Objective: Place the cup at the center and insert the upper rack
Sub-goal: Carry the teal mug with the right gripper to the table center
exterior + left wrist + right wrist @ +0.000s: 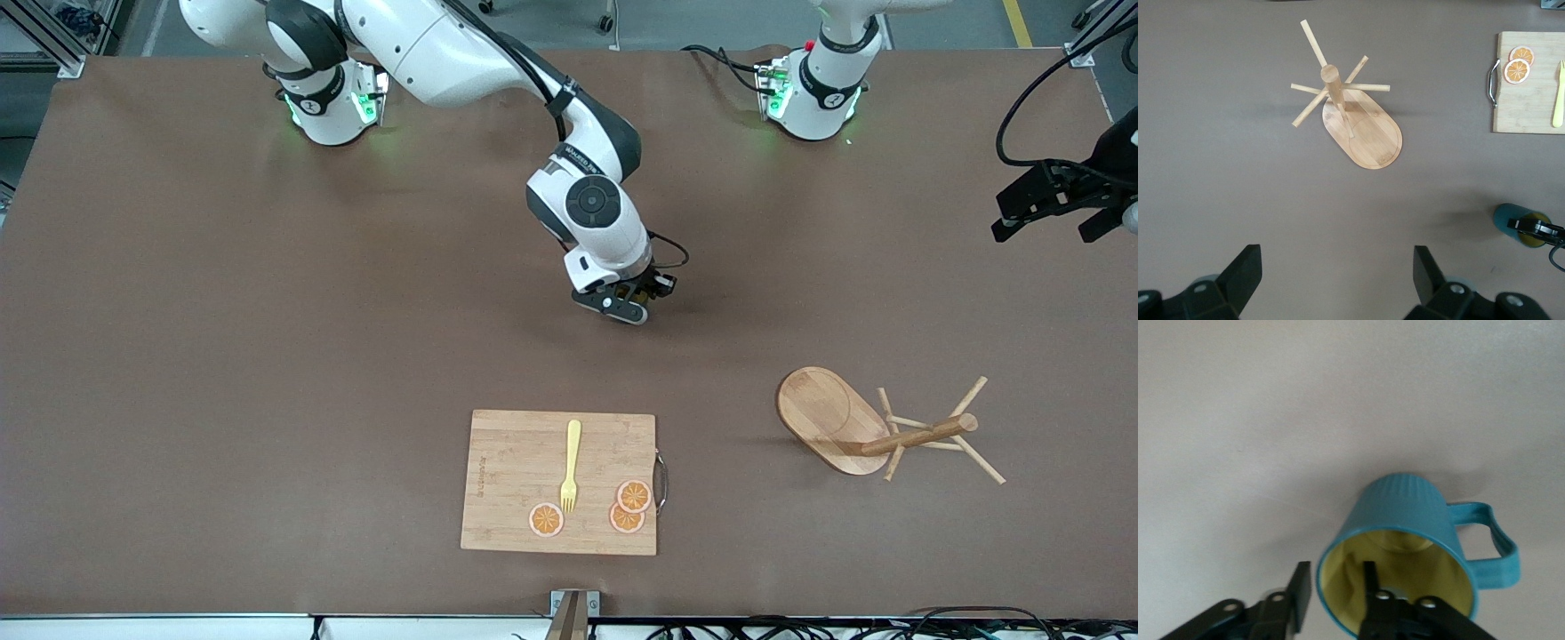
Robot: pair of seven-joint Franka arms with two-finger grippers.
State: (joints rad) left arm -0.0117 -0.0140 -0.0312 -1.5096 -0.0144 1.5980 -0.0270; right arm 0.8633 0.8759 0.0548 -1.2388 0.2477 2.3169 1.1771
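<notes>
The teal ribbed cup (1405,513) with a yellow inside stands on the brown table near its middle. My right gripper (1335,570) is open and straddles its rim, one finger inside and one outside, with gaps to the wall. In the front view the right gripper (627,307) hides the cup. The cup also shows in the left wrist view (1508,217). The wooden mug tree (822,413) stands upright toward the left arm's end; it shows in the left wrist view (1365,130) too. My left gripper (1049,227) (1338,257) hangs open and empty high over the table.
A rectangular wooden cutting board (516,471) lies nearer the front camera than the cup. It carries a yellow fork (570,467) and three orange slices (635,496). It also shows in the left wrist view (1528,100).
</notes>
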